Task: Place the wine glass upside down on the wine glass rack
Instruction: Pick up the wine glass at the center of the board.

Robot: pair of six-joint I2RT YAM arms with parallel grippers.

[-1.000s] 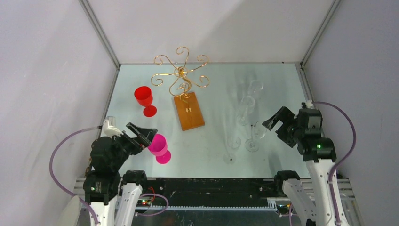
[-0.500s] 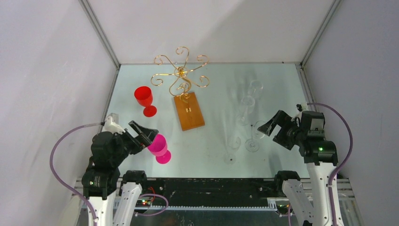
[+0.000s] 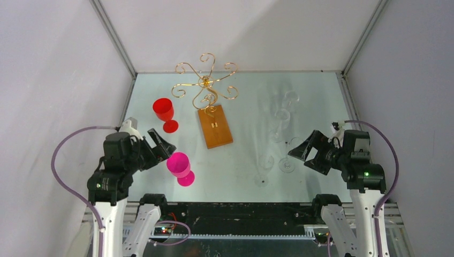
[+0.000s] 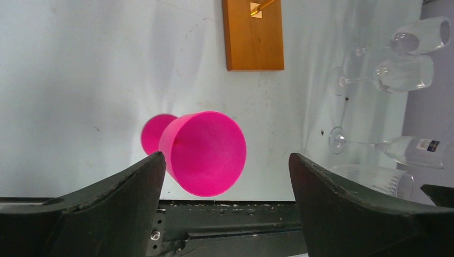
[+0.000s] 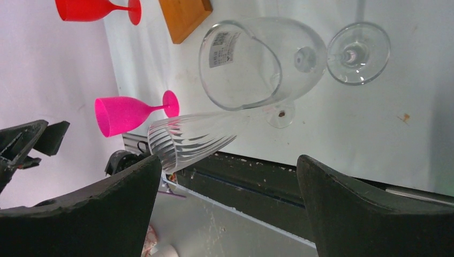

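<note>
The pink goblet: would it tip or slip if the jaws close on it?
Likely tippy: the pink goblet stands on a thin stem and small foot. It looks plastic, so probably light, not brittle. Smooth tapered bowl may slip.

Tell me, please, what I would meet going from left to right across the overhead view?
Left gripper → pink glass → rack → clear glasses → right gripper. The red glass overlaps the left gripper sideways, so I omit it.

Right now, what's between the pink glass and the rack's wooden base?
Nothing, just bare table between the pink glass and the base, as the left wrist view shows.
</note>
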